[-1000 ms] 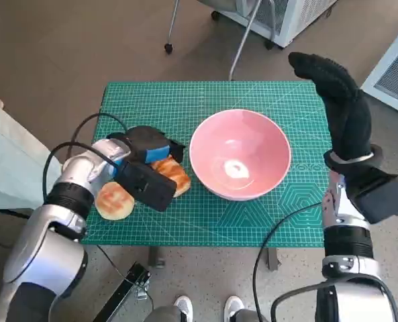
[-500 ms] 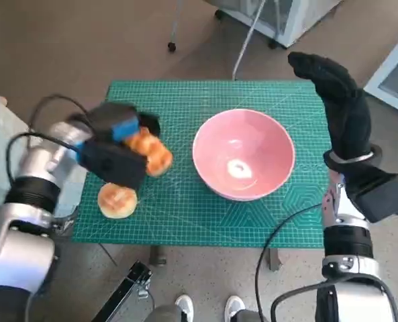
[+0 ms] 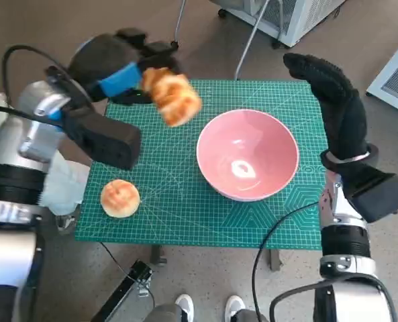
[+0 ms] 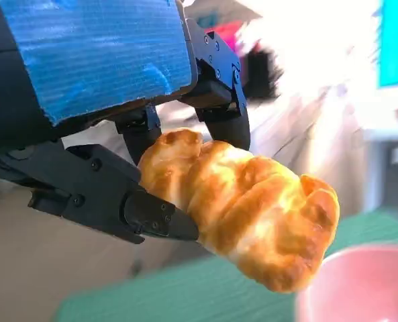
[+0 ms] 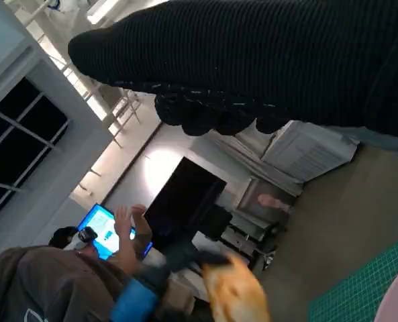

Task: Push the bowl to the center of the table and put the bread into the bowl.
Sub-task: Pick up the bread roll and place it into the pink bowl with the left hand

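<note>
My left hand grips a golden croissant high above the table's back left, left of the bowl; the left wrist view shows the croissant held between the black fingers. The pink bowl stands empty near the middle of the green mat, slightly right. A round bun lies on the mat's front left. My gloved right hand is raised upright by the bowl's right side, fingers bent over to the left, holding nothing. The right wrist view shows the glove and, blurred, the croissant.
A person sits beyond the table in the right wrist view. A white cabinet and chair legs stand behind the table. A pale cloth-covered shape is at the table's left edge. Black cables hang off the front edge.
My left hand has lifted the croissant off the mat beside the bun and carried it up and toward the table's back. The bun stays put. The right hand has hardly moved.
</note>
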Available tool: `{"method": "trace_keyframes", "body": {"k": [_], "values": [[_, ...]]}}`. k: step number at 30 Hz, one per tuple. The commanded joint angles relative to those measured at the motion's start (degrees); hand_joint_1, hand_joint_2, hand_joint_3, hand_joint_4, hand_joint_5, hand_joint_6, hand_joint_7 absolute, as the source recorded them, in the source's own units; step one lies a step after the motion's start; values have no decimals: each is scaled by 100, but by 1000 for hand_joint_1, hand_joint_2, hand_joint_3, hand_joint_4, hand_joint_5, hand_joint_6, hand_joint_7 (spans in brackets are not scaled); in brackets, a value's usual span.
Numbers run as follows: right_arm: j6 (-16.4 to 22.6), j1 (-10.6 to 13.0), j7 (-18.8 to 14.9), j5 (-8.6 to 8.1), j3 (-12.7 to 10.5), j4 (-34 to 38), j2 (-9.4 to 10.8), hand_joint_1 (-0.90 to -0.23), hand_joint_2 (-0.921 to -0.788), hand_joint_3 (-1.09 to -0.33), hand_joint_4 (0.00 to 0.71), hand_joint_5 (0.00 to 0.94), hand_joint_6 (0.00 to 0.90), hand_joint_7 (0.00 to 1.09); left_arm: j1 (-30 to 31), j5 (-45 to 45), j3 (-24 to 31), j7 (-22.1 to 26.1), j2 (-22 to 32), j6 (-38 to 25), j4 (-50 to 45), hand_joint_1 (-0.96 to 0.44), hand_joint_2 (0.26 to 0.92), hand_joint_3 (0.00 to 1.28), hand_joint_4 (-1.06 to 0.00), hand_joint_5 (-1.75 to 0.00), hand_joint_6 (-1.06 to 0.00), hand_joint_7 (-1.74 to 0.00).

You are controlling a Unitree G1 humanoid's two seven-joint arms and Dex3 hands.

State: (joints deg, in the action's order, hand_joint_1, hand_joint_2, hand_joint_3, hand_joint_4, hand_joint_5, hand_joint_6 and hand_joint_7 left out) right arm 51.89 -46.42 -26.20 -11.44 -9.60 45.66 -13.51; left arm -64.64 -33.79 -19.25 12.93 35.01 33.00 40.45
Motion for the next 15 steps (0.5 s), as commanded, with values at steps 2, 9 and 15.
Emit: {"method": "trace_keyframes", "body": {"k": [2,9,15], "values": [[-63,63,-90,-75,-3,41,-29,-632,-921,-811,221,19,-1,539,-249,-142,-164,-259,-462,152,84,0,921,101,-602,-1213,-640,-1192],[-99,93,-128,-118,-16,-51,-43,-621,-921,-812,221,19,-1,539,-628,-366,-489,-589,-1083,474,998,-1,921,114,-586,-1189,-627,-1249],[-150,175,-143,-161,-21,-226,-45,-627,-921,-812,220,18,-1,539,-782,-676,-871,-783,-1538,432,1619,-2,920,118,-583,-1216,-619,-1239]]}}
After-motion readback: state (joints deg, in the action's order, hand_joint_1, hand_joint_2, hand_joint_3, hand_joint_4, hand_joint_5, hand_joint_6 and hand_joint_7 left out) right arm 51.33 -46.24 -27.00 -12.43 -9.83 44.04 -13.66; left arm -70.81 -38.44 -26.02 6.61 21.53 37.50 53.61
